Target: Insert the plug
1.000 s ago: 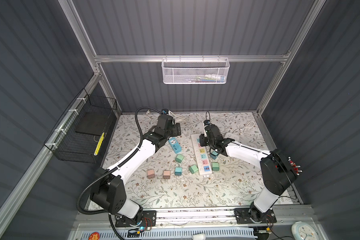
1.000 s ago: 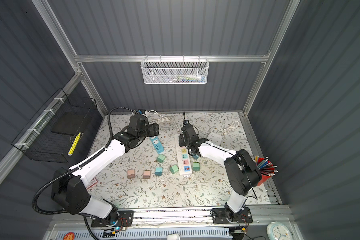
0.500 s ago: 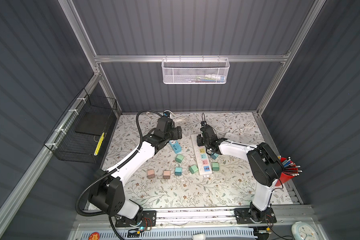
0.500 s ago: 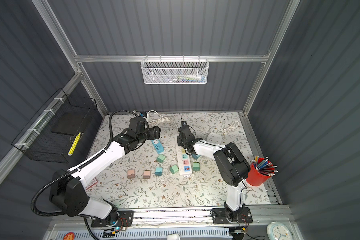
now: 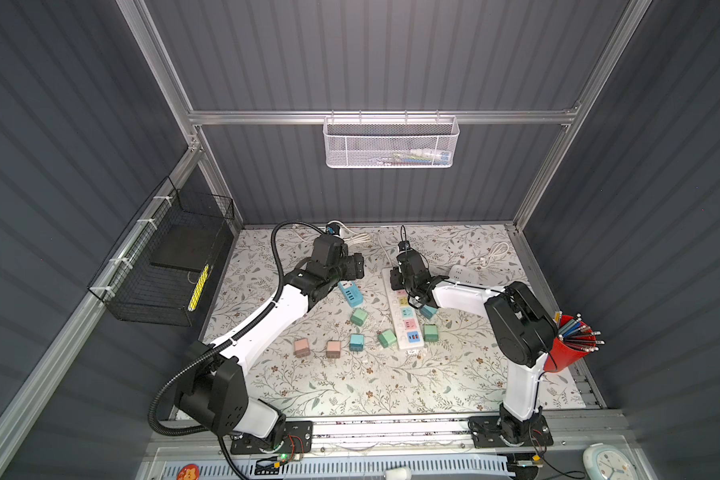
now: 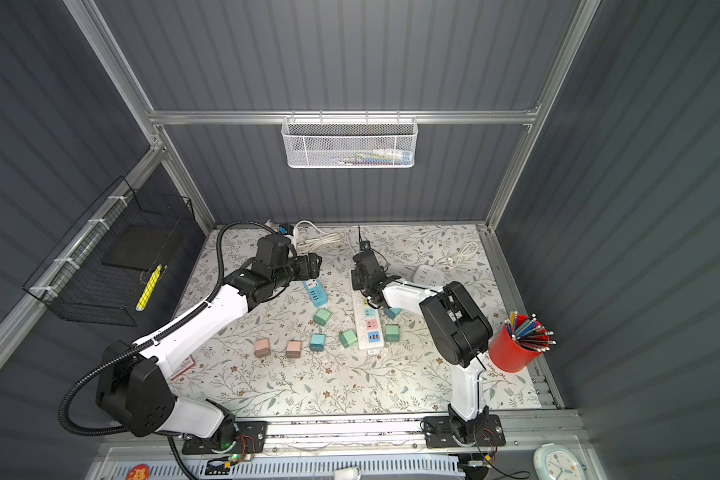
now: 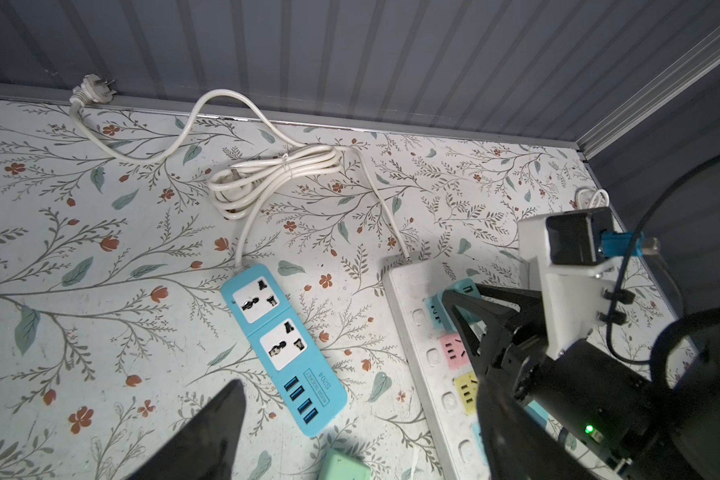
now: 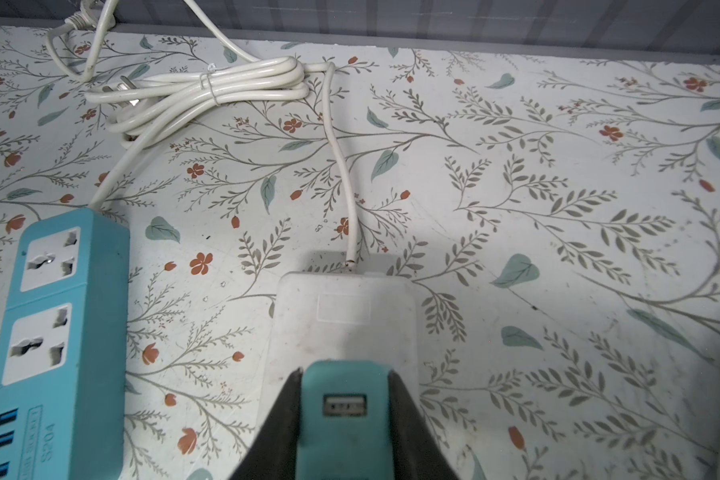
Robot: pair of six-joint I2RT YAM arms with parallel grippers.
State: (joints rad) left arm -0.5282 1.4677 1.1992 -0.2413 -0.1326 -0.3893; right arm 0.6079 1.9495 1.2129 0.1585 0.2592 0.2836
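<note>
Right arm's elbow has swung in toward the middle over the last second, uncovering the red plastic pen cup [image 5: 562, 353] at the right edge. Right gripper [image 8: 344, 376] has slid up to the far end of the long white plastic power strip [image 5: 404, 328]. Left gripper [image 5: 355, 267] has shifted slightly away from the far wall.

Right fingers [image 8: 410, 419] are clamped on both sides of the teal plastic plug adapter [image 8: 344, 432], USB port facing the wrist camera. Adapter sits low over the far end of the white strip, near the cable entry. Prongs are hidden, so cannot tell if they are seated.

Left gripper jaws are wide apart with nothing between them, hovering over the far end of the short blue plastic power strip [image 7: 281, 345]. That strip lies between the two grippers, apart from the white one.

Clutter:
- loose teal cube adapter [image 5: 428, 311] is under the right forearm, touching or just beside the white strip's right edge.
- mint-green cube adapter [image 5: 430, 332] is just beside the same edge, nearer the robot.
- second mint-green cube adapter [image 5: 386, 338] is against the strip's left side.
- pink cube adapters [image 5: 302, 347] are further left on the floral mat [image 5: 371, 386], well apart from the strip.

Bundled white cable [image 7: 275, 174] lies near the back wall, beyond both strips. Small white rounded socket block [image 5: 462, 273] sits just behind the right forearm.
</note>
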